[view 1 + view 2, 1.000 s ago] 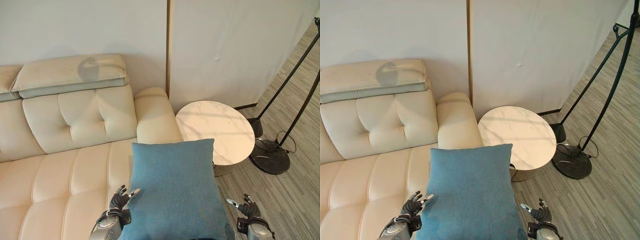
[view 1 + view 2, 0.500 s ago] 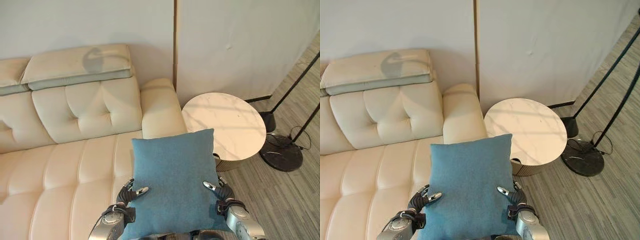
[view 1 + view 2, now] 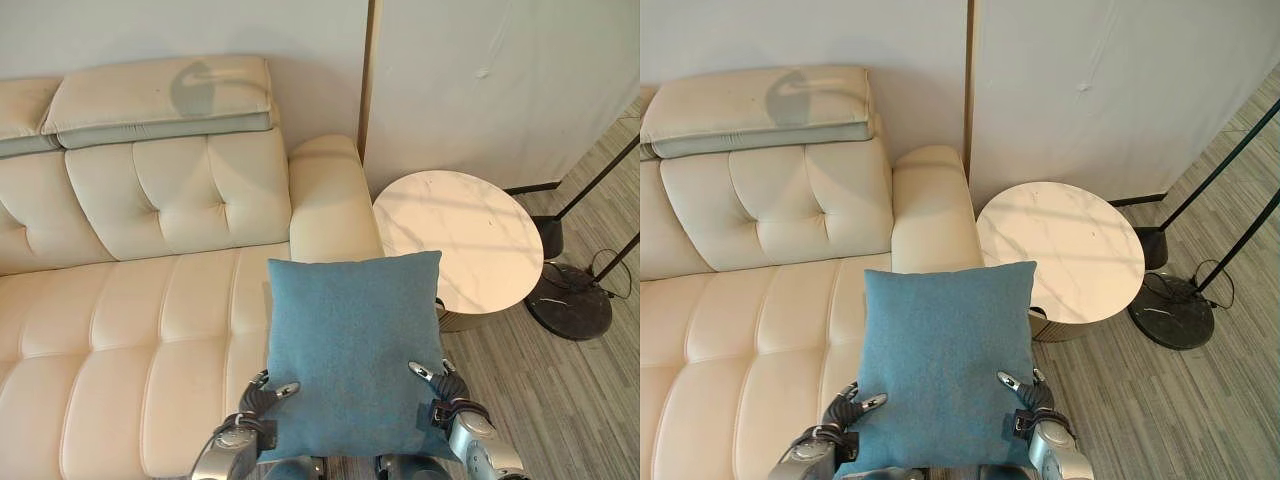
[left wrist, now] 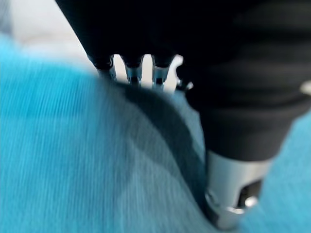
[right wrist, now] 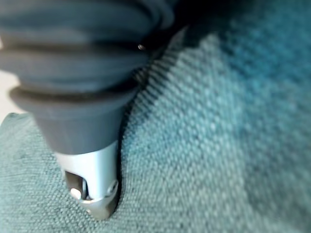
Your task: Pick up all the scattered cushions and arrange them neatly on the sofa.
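A square blue cushion (image 3: 350, 340) lies flat in front of me, over the right end of the cream sofa (image 3: 130, 320) and just below its armrest (image 3: 325, 195). My left hand (image 3: 262, 395) is open around the cushion's lower left corner, thumb on top and fingers under. At the lower right corner my right hand (image 3: 445, 385) is open the same way. Up close, the left thumb (image 4: 233, 194) presses into the blue cloth (image 4: 73, 145). The right thumb (image 5: 92, 184) also digs into the weave (image 5: 218, 145).
A round marble side table (image 3: 460, 235) stands right of the armrest, against a pale wall. A black floor lamp base (image 3: 570, 300) and its poles sit further right on the grey wood floor (image 3: 580, 400). The sofa's tufted backrest (image 3: 170, 190) carries a headrest pad (image 3: 150, 95).
Both hands have closed in from the cushion's sides onto its lower corners, the right one coming from clear of it. The camera has shifted, so the sofa and table sit differently.
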Motion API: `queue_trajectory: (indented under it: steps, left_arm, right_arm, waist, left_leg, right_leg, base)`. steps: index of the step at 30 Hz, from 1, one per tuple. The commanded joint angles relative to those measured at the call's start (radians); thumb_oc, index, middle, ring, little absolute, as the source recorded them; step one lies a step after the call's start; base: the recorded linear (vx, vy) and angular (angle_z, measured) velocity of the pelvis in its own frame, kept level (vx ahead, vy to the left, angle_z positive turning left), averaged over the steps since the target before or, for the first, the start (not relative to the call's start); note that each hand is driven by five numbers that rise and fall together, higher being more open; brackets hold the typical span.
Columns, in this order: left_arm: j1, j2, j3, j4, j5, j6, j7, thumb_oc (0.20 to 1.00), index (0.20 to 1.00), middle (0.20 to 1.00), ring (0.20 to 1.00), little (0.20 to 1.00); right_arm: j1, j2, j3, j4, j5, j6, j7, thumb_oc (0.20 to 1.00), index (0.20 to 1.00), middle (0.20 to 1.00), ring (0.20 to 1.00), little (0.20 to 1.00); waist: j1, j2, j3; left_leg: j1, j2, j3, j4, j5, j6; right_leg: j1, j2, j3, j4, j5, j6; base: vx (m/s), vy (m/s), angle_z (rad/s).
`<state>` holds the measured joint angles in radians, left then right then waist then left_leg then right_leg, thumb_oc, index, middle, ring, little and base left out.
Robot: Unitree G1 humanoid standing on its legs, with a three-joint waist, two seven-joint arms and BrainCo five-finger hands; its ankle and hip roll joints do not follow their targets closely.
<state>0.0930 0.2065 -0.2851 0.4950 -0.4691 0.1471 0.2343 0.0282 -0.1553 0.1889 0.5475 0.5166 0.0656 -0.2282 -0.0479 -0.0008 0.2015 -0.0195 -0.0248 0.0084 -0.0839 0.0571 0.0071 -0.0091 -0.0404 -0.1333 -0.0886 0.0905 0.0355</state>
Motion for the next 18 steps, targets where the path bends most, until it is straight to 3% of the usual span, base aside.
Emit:
queue_trajectory:
  steps: [1, 2, 3, 4, 5, 6, 8, 11, 16, 18]
  left_arm:
    - [-0.093, -0.047, -0.095, -0.032, -0.181, -0.07, -0.037, 0.573, 0.573, 0.573, 0.573, 0.573]
    - [-0.097, -0.056, -0.105, -0.048, -0.243, -0.078, -0.037, 0.335, 0.335, 0.335, 0.335, 0.335]
    - [-0.104, -0.068, -0.125, -0.073, -0.334, -0.081, -0.052, 0.2, 0.2, 0.2, 0.2, 0.2]
    - [-0.104, -0.067, -0.125, -0.073, -0.334, -0.081, -0.051, 0.2, 0.2, 0.2, 0.2, 0.2]
    - [-0.11, -0.086, -0.149, -0.094, -0.443, -0.071, -0.078, 0.2, 0.2, 0.2, 0.2, 0.2]
    - [-0.11, -0.085, -0.149, -0.094, -0.443, -0.071, -0.078, 0.2, 0.2, 0.2, 0.2, 0.2]
    - [-0.102, -0.112, -0.176, -0.123, -0.585, -0.049, -0.109, 0.2, 0.2, 0.2, 0.2, 0.2]
    - [-0.092, -0.113, -0.195, -0.144, -0.633, -0.044, -0.122, 0.2, 0.2, 0.2, 0.2, 0.2]
    - [-0.08, -0.097, -0.218, -0.163, -0.605, -0.044, -0.131, 0.2, 0.2, 0.2, 0.2, 0.2]
    - [-0.076, -0.06, -0.232, -0.189, -0.534, -0.038, -0.137, 0.2, 0.2, 0.2, 0.2, 0.2]
  right_arm:
    - [-0.047, 0.054, 0.091, -0.006, 0.106, -0.046, 0.055, 0.9, 0.9, 0.9, 0.9, 0.9]
    - [-0.045, 0.061, 0.091, -0.007, 0.148, -0.055, 0.063, 0.661, 0.661, 0.661, 0.661, 0.661]
    - [-0.037, 0.086, 0.081, 0.002, 0.289, -0.07, 0.083, 0.451, 0.451, 0.451, 0.451, 0.451]
    - [-0.037, 0.086, 0.081, 0.002, 0.289, -0.07, 0.083, 0.373, 0.373, 0.373, 0.373, 0.373]
    - [-0.037, 0.112, 0.084, 0.013, 0.422, -0.076, 0.118, 0.2, 0.2, 0.2, 0.2, 0.2]
    - [-0.037, 0.112, 0.084, 0.013, 0.422, -0.076, 0.119, 0.2, 0.2, 0.2, 0.2, 0.2]
    - [-0.028, 0.135, 0.1, 0.022, 0.557, -0.058, 0.156, 0.2, 0.2, 0.2, 0.2, 0.2]
    - [-0.018, 0.133, 0.126, 0.01, 0.606, -0.043, 0.182, 0.2, 0.2, 0.2, 0.2, 0.2]
    - [-0.017, 0.101, 0.159, -0.025, 0.54, -0.045, 0.184, 0.2, 0.2, 0.2, 0.2, 0.2]
    - [-0.025, 0.061, 0.163, -0.054, 0.432, -0.043, 0.169, 0.2, 0.2, 0.2, 0.2, 0.2]
  waist:
    - [-0.001, -0.01, 0.019]
    - [-0.002, -0.012, 0.02]
    - [-0.006, -0.014, 0.018]
    - [-0.005, -0.014, 0.019]
    - [-0.008, -0.016, 0.019]
    - [-0.008, -0.016, 0.019]
    - [-0.009, -0.018, 0.018]
    - [-0.008, -0.019, 0.014]
    - [-0.007, -0.02, 0.006]
    - [-0.007, -0.019, -0.001]
  left_leg:
    - [0.007, 0.074, 0.039, -0.003, -0.047, -0.066]
    - [0.008, 0.073, 0.038, -0.003, -0.047, -0.066]
    - [0.014, 0.074, 0.04, -0.003, -0.051, -0.066]
    - [0.014, 0.074, 0.041, -0.003, -0.051, -0.066]
    - [0.021, 0.074, 0.043, -0.003, -0.055, -0.067]
    - [0.021, 0.074, 0.043, -0.003, -0.056, -0.067]
    - [0.028, 0.074, 0.045, -0.003, -0.059, -0.068]
    - [0.036, 0.076, 0.047, -0.003, -0.062, -0.069]
    - [0.04, 0.075, 0.048, -0.003, -0.064, -0.07]
    - [0.044, 0.075, 0.048, -0.003, -0.066, -0.065]
  right_leg:
    - [0.026, -0.022, -0.01, 0.001, -0.147, 0.053]
    - [0.028, -0.022, -0.009, 0.001, -0.148, 0.053]
    - [0.033, -0.023, -0.009, 0.001, -0.15, 0.054]
    - [0.034, -0.023, -0.009, 0.001, -0.15, 0.054]
    - [0.039, -0.023, -0.008, 0.001, -0.152, 0.055]
    - [0.039, -0.023, -0.008, 0.001, -0.152, 0.055]
    - [0.044, -0.024, -0.006, 0.001, -0.153, 0.057]
    - [0.05, -0.024, -0.005, 0.001, -0.155, 0.057]
    - [0.054, -0.025, -0.005, 0.001, -0.155, 0.058]
    - [0.056, -0.026, -0.004, 0.001, -0.153, 0.059]
  base:
    - [0.0, 0.0, 0.0]
    - [0.0, 0.0, 0.0]
    - [0.0, 0.0, 0.0]
    - [0.0, 0.0, 0.0]
    - [0.0, 0.0, 0.0]
    - [0.0, 0.0, 0.0]
    - [0.0, 0.0, 0.0]
    - [0.0, 0.0, 0.0]
    - [0.0, 0.0, 0.0]
    - [0.0, 0.0, 0.0]
